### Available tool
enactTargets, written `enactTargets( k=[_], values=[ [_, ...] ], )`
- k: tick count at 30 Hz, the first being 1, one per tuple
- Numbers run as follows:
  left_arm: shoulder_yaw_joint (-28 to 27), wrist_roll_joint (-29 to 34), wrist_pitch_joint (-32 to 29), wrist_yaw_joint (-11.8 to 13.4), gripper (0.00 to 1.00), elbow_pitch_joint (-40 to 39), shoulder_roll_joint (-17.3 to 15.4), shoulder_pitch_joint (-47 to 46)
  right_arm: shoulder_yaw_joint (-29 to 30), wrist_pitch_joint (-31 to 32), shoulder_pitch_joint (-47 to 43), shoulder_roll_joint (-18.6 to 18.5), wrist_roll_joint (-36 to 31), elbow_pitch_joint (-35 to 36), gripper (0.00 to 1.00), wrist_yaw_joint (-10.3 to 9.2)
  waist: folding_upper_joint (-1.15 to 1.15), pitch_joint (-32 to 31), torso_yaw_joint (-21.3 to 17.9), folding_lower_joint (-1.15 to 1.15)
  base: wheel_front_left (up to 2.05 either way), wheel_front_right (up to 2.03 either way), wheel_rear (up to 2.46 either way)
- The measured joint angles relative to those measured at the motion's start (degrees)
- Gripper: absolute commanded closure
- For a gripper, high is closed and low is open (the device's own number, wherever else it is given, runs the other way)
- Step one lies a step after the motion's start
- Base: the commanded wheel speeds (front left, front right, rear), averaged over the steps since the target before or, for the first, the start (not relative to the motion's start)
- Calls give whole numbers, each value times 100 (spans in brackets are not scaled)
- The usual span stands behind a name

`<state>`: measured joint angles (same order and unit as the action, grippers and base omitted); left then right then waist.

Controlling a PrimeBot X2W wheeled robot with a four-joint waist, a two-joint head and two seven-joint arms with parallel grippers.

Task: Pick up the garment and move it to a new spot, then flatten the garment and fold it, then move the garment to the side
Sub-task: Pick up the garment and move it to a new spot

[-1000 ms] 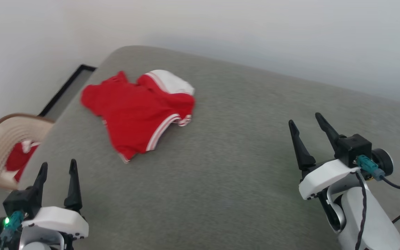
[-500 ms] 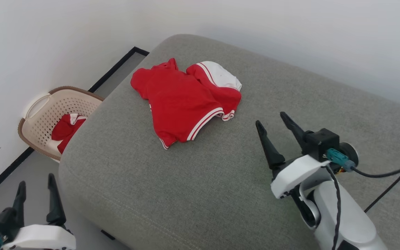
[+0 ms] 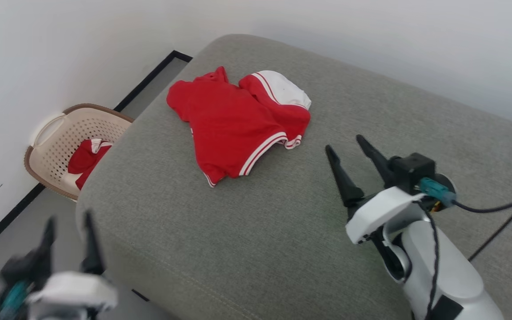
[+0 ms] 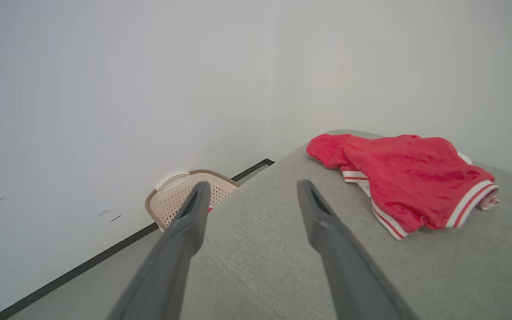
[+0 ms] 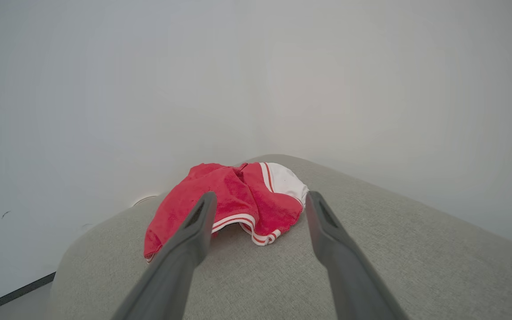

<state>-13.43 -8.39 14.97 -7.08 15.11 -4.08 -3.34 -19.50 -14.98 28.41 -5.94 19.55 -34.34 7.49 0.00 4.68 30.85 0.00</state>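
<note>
**A:** Fingers (image 5: 192,231) on the right gripper (image 3: 344,144): spread wide, holding nothing?

**B:** Yes. The left gripper (image 4: 252,183) is the same, wide and empty.

**A:** And the garment (image 3: 234,124)?

**B:** Rumpled near the far-left corner of the grey cushion (image 3: 282,231), with nothing touching it. The right gripper hovers mid-cushion, aimed at it. The left sits off the near-left corner.

**A:** So the pickup hasn't begun.

**B:** I judge not. Next, one gripper must reach in, lower onto the striped hem, and pinch a fold.

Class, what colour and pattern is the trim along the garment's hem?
White with red stripes, edging the bright red garment; clearest in the head view.
</note>
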Motion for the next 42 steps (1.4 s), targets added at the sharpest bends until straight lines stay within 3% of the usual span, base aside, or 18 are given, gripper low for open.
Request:
enactTargets(
  k=[5, 13, 16, 20, 26, 33, 42],
  values=[
    [817, -29, 0, -25, 0, 281, -492, -770, 119, 1, -135, 22, -171, 154, 0, 0, 0, 62, -201, 0, 0, 0, 0],
    [1577, -1239, -118, -31, 0, 1072, -1669, -2445, 87, 1, 260, 136, -481, 292, 0, 0, 0, 574, -1098, 0, 0, 0, 0],
    [1972, -2252, -668, -33, 0, 1521, -2086, -3017, 107, 0, 317, 192, -571, 374, 0, 0, 0, 874, -1500, 0, 0, 0, 0],
    [2616, -3279, -1718, -46, 0, 2058, -2903, -3433, 116, 1, 388, 227, -659, 490, 0, 0, 0, 1262, -1993, 0, 0, 0, 0],
    [3390, -4748, -3260, -45, 0, 2195, -3734, -3662, 75, 0, 405, 260, -734, 681, 0, 0, 0, 1750, -2565, 0, 0, 0, 0],
    [3786, -5837, -4340, -44, 0, 2219, -4188, -3669, -4, 1, 540, 283, -765, 856, 0, 0, 0, 2139, -2907, 0, 0, 0, 0],
    [3977, -6542, -4776, -48, 0, 2473, -4510, -3868, -274, 0, 718, 290, -784, 1161, 0, 0, 0, 2542, -3208, 0, 0, 0, 0]
  ],
)
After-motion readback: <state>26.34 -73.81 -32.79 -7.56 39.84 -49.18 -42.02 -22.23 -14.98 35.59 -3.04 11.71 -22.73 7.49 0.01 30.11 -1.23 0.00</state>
